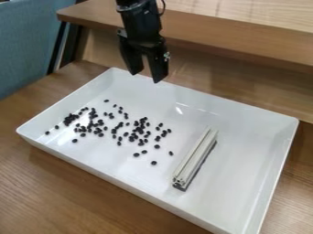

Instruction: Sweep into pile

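The gripper (145, 77) hangs above the back edge of the white tray, its two fingers spread open with nothing between them. Many small black beans (136, 132) lie scattered over the left and middle of the tray floor, with denser clusters at the left and near the middle. A light grey grooved bar (196, 157) with a dark strip along its lower side lies to the right of the beans, slanting from back to front. The gripper is up and behind both, touching neither.
The white tray (122, 181) has raised walls and stands on a brown wooden table (73, 192). Behind it runs a raised wooden shelf (245, 43). A blue-grey panel (27, 43) is at the upper left.
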{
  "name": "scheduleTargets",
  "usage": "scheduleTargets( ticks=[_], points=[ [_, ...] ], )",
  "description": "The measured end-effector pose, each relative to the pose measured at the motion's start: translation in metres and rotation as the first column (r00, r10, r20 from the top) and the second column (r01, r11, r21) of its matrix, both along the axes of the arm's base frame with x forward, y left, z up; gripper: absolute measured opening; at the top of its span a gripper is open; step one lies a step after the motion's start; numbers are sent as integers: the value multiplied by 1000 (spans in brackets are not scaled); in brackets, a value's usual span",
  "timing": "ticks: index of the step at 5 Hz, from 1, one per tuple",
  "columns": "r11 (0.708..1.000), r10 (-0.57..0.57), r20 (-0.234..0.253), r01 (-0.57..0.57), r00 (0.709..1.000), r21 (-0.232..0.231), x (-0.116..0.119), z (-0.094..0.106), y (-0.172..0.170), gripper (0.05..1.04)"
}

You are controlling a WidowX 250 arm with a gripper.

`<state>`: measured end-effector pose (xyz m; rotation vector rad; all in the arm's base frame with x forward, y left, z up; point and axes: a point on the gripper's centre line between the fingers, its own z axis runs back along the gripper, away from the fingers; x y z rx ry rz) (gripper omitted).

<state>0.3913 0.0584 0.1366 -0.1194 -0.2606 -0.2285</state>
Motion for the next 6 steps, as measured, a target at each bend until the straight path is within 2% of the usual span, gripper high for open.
scheduleTargets(
  ticks=[1, 2, 4, 5, 6],
  points=[
    [1000, 1, -40, -2, 999, -12, -1, -16, -1, 999],
    [999, -20, -72, 17, 997, -49, -6, -41, -28, 999],
    [995, 8, -115, -19, 993, -97, -15, -56, -61, 999],
    [993, 24, -123, -38, 992, -113, -22, -54, -80, 999],
    [991, 34, -152, -52, 988, -120, -30, -59, -88, 999]
  ],
)
